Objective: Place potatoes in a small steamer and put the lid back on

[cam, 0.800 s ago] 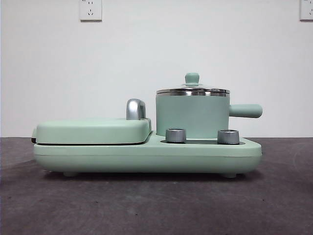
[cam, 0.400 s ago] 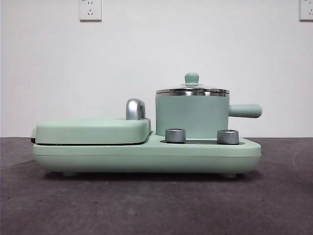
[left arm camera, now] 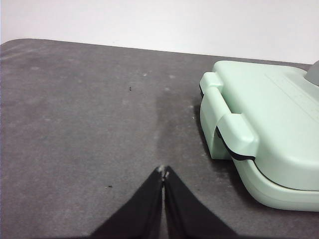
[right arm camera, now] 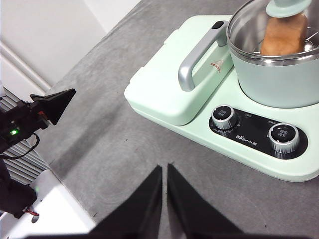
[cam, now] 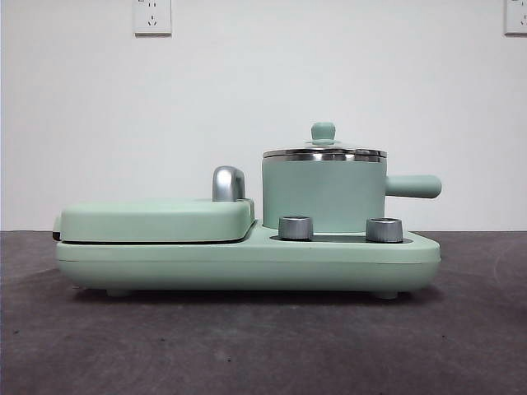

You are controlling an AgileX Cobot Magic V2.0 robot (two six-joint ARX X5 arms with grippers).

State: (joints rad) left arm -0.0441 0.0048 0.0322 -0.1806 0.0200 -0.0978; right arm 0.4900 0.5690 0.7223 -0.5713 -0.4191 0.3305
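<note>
One piece of bread sits inside the one steamer under its lid, well apart from both empty grippers, left and right, jaws closed above the worktop.

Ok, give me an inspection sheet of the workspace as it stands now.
Surface: dark grey table, a few specks.
Job's things: piece of bread inside small steamer; lid on.
Clutter: griddle cover shut, two knobs on the base.
Grippers: left gripper shut, empty, over bare table beside the appliance; right gripper shut, empty, in front of the knobs.
Cables: thin wires by black gear off the table.
Surroundings: white wall, sockets.
</note>
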